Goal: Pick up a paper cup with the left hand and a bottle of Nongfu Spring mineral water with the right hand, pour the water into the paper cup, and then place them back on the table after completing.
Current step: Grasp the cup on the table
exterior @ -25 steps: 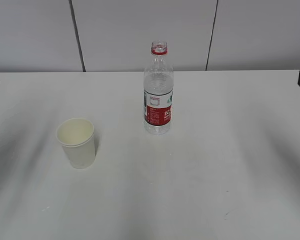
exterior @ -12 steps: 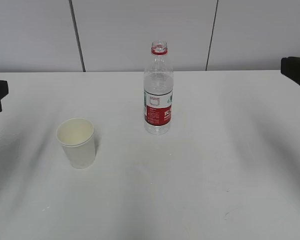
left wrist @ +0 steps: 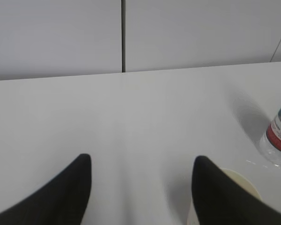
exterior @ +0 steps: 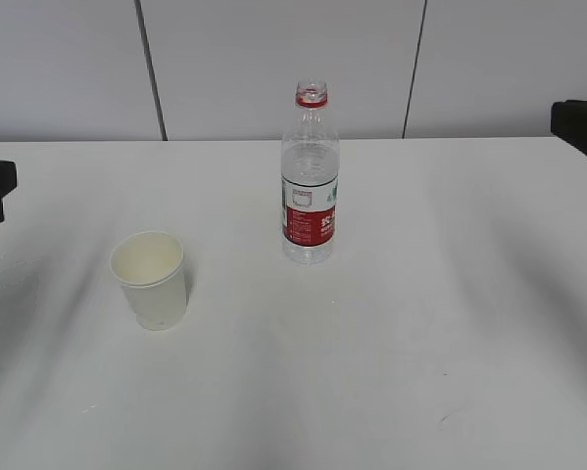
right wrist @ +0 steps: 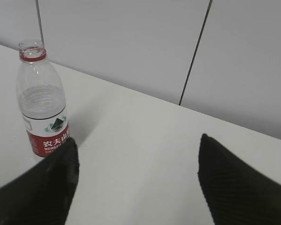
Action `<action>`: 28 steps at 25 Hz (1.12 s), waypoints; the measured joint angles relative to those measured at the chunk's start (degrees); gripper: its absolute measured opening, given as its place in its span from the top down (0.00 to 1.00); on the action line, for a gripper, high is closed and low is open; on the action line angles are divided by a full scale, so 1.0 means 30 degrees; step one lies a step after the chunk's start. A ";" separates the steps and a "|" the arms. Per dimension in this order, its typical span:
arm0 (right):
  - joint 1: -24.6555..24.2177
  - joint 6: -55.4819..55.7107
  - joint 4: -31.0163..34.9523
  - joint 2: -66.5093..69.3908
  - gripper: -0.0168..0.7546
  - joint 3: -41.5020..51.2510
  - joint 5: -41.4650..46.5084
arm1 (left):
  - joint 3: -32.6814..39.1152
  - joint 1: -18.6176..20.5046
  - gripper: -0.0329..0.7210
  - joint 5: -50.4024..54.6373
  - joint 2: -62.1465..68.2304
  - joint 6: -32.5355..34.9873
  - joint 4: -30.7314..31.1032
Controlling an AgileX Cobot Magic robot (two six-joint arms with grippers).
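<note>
Paper cup (exterior: 150, 279) stands upright, lower left of centre in the exterior view, mouth up and apparently empty, so ready to take water. Bottle (exterior: 310, 176) stands upright near centre, upper middle of that frame, cap off, red ring at neck, red/white label facing cam; water (exterior: 310, 162) level looks to sit approx. at the shoulder, above the label. Cup and bottle are well apart on the table (exterior: 450, 323), probably so each arm gets its own side w/o crossing.

Left hand (left wrist: 142, 161): two black fingers rise from the bottom edge of the left wrist view, spread wide, nothing between them but bare tabletop. Cup rim only peeks out at lower right, behind the right-side finger (left wrist: 215, 197), so not lined up yet. Right hand (right wrist: 138, 145): fingers spread even wider at the bottom of the right wrist view, nothing held; bottle sits at left of frame, touching nothing, base partly hidden by the left-side finger (right wrist: 46, 187).

Hard to see: in the exterior view both arms are cut to dark slivers at the far left and far right edges, left gripper's fingers not visible there, right gripper's only just. Most of the cup is out of frame in the left wrist view, bottle cropped to a bit at the right edge. Label text too small to read in the exterior view. My read: still approach stage, no grasp begun.
</note>
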 joint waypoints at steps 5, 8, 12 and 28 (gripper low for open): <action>0.0000 -0.0037 0.0000 0.0000 0.22 0.0000 0.0000 | 0.0000 0.0000 0.39 0.0000 0.0000 0.0000 0.0000; 0.0000 -0.0037 0.0000 0.0000 0.22 0.0000 0.0000 | 0.0000 0.0000 0.39 0.0000 0.0000 0.0000 0.0000; 0.0000 -0.0067 0.0000 0.0000 0.22 0.0000 0.0000 | 0.0000 0.0000 0.39 0.0000 0.0000 0.0000 0.0000; 0.0000 -0.0907 0.0000 -0.2018 0.22 0.0000 -0.0552 | 0.0000 0.0000 0.40 0.0000 0.0000 0.0000 0.0000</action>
